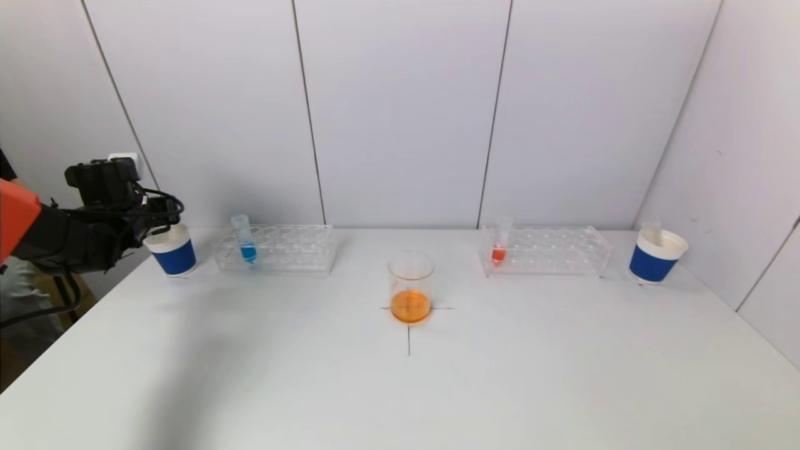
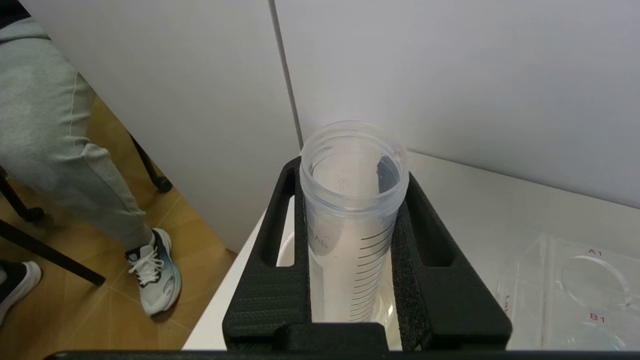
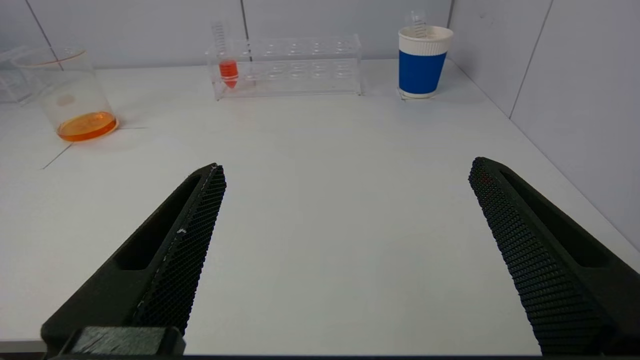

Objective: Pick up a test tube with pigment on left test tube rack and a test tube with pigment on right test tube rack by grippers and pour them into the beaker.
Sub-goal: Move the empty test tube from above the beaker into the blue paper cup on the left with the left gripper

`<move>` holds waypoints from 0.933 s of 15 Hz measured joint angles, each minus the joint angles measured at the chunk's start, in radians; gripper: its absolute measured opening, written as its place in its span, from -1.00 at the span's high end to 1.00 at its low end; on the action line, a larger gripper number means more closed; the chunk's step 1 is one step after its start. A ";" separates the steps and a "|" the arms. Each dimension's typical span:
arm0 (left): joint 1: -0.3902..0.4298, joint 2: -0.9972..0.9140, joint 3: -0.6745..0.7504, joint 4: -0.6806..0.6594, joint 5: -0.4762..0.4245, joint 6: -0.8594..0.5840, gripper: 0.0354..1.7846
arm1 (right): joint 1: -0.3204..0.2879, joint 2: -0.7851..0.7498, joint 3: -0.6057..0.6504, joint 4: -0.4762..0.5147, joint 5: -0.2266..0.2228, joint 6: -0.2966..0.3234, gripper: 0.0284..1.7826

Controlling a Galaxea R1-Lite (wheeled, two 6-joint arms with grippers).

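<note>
My left gripper is at the table's far left, above the left blue paper cup. In the left wrist view it is shut on an empty clear graduated test tube, held upright with its open mouth up; the cup's white rim shows beneath. A tube of blue pigment stands in the left rack. A tube of red pigment stands in the right rack. The beaker at mid-table holds orange liquid. My right gripper is open and empty, well above the table's near right, outside the head view.
A second blue paper cup stands at the far right with an empty tube in it. White wall panels close the back and right side. A person's legs and shoe are beyond the table's left edge.
</note>
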 joint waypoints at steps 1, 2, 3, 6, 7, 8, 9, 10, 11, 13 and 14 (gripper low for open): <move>0.000 0.005 0.005 -0.007 0.000 0.000 0.51 | 0.000 0.000 0.000 0.000 0.000 0.000 -0.99; 0.000 0.009 0.009 -0.014 0.000 0.001 0.51 | 0.000 0.000 0.000 0.000 0.000 0.000 -0.99; 0.000 0.013 0.013 -0.018 0.000 0.001 0.51 | 0.000 0.000 0.000 0.000 0.000 0.000 -0.99; 0.000 0.018 0.020 -0.024 0.000 0.000 0.51 | 0.000 0.000 0.000 0.000 0.000 0.000 -0.99; 0.000 0.018 0.021 -0.024 0.000 0.000 0.51 | 0.000 0.000 0.000 0.000 0.000 0.000 -0.99; 0.000 0.019 0.021 -0.024 0.000 0.000 0.51 | 0.000 0.000 0.000 0.000 0.000 0.000 -0.99; 0.000 0.019 0.021 -0.023 0.000 0.000 0.51 | 0.000 0.000 0.000 0.000 0.000 0.000 -0.99; 0.000 0.019 0.021 -0.023 0.000 0.000 0.51 | 0.000 0.000 0.000 0.000 0.000 0.000 -0.99; 0.001 0.019 0.021 -0.023 0.000 0.000 0.51 | 0.000 0.000 0.000 0.000 0.000 0.000 -0.99; 0.001 0.019 0.020 -0.023 0.000 0.000 0.51 | 0.000 0.000 0.000 0.000 0.000 0.000 -0.99; 0.000 0.020 0.020 -0.022 0.000 0.000 0.51 | 0.000 0.000 0.000 0.000 0.000 0.000 -0.99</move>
